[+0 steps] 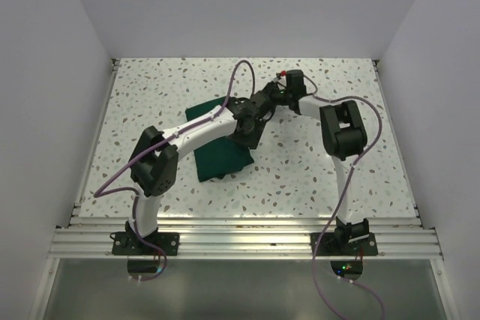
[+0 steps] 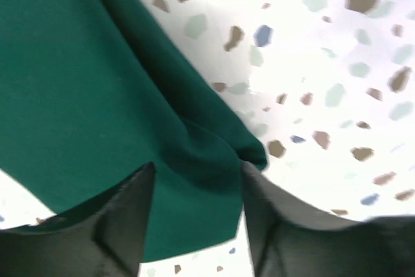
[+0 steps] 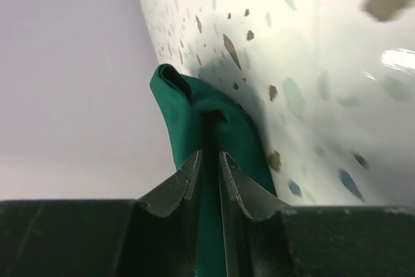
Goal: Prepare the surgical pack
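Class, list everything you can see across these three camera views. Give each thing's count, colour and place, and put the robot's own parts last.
cloth drape: one, dark green, lying mid-table beneath both tools
table: one, white with coloured speckles, under the drape and arms
walls: three, plain white, left, right and far sides of the table
rail: one, silver metal, along the near edge, carrying the arm bases
cables: two, purple, one trailing along each arm
left arm: one, white and black, reaching over the drape
right arm: one, white and black, reaching to the drape's far side
left tool: one, black, fingers apart astride the drape's edge
right tool: one, black, closed on a raised fold of the drape
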`<state>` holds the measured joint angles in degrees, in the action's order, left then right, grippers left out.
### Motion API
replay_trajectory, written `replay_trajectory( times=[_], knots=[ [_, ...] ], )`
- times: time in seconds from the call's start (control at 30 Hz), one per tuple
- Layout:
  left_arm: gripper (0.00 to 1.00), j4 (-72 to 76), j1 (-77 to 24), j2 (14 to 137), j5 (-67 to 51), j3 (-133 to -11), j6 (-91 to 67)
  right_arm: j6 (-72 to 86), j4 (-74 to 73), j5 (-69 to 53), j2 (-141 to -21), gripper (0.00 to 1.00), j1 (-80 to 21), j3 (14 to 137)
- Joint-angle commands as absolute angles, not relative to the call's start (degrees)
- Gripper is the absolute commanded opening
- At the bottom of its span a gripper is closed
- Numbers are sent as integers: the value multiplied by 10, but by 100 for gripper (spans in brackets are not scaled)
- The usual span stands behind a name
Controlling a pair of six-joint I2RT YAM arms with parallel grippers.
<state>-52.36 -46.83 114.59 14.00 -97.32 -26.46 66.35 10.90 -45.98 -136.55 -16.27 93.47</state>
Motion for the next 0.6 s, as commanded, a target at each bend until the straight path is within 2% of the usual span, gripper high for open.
replay_trajectory(
  times=[0.0, 0.07, 0.17, 0.27, 0.33, 0.4, 0.5, 0.57],
  knots=[
    [62, -512, -454, 1093, 77, -1011, -273, 528, -60, -454, -1271, 22, -135, 926],
    [63, -496, -425, 1065, 45, -1013, -285, 451, -133, -450, -1242, 22, -136, 927],
    [63, -474, -371, 1031, 12, -1003, -294, 427, -134, -461, -1202, 22, -144, 890],
    [53, -468, -323, 1034, -10, -1007, -294, 450, -64, -481, -1166, 22, -148, 818],
    [39, -469, -293, 1044, -32, -1018, -291, 486, -16, -520, -1158, 22, -158, 774],
    [28, -449, -277, 1059, -59, -1015, -286, 499, 21, -541, -1151, 21, -172, 759],
    [13, -417, -252, 1091, -124, -1015, -281, 479, 2, -555, -1150, 21, -211, 769],
    [9, -393, -249, 1114, -142, -1017, -285, 475, 2, -556, -1153, 21, -223, 771]
  ],
)
